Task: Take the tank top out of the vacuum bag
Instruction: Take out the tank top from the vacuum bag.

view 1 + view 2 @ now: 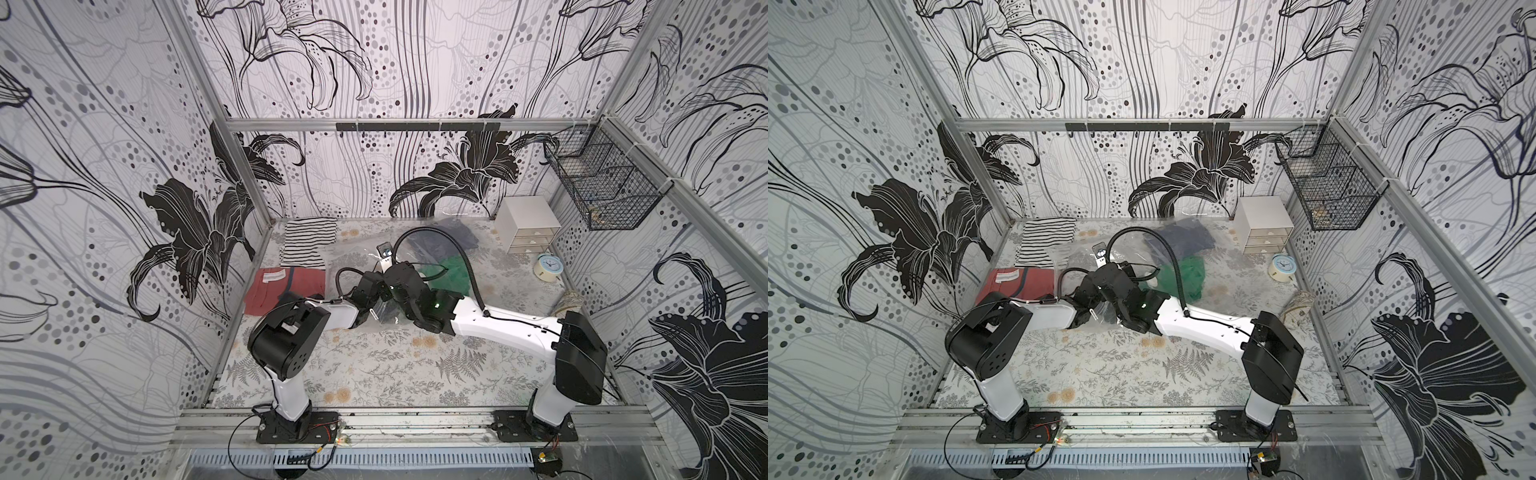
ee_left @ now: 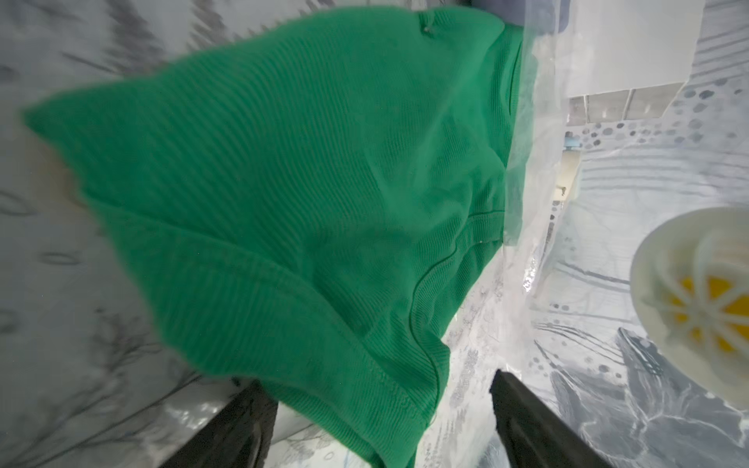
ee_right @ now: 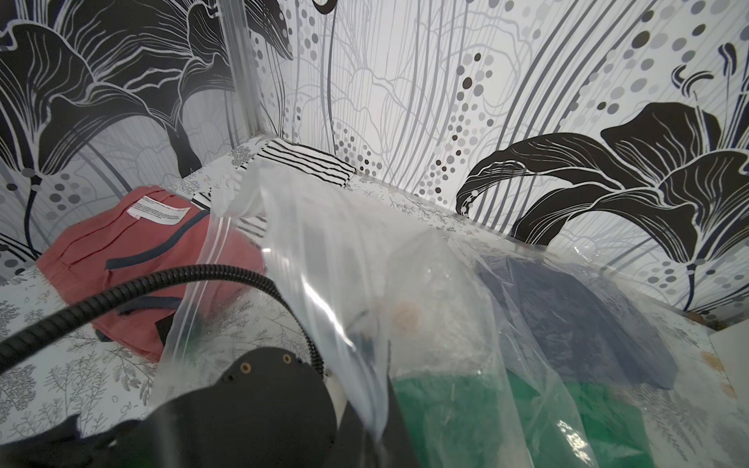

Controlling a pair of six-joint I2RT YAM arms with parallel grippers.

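At the middle of the table (image 1: 374, 374), reaching toward its back edge, we are finding the vacuum bag (image 3: 324, 251) lying crumpled, with part of its clear film lifted like a tent. The green tank top (image 1: 442, 274) is lying inside it, under the film, near the table's middle and slightly toward the right edge. A navy garment (image 1: 440, 245) is lying in the bag just behind it, toward the back edge.

We are noting the left gripper (image 2: 379, 383) reaching in under the film with its jaws standing wide apart. It is released, and the tank top's ribbed hem is lying loosely between the black fingers (image 2: 243, 425), not pinched. The bag's round white valve (image 2: 697, 300) is showing close beside this gripper in the left wrist view.

The right gripper (image 3: 371, 433) is clenched, and the raised film is rising from it, so we are recording it as gripping the bag's upper layer – though the fingertips themselves are blurred behind plastic.

Outside the bag, a striped garment (image 1: 309, 243) is lying at the back left corner and a red garment (image 1: 282, 291) along the left edge. A white drawer unit (image 1: 528, 224) is standing at the back right corner – a blue clock (image 1: 548, 266) is sitting just in front of it.
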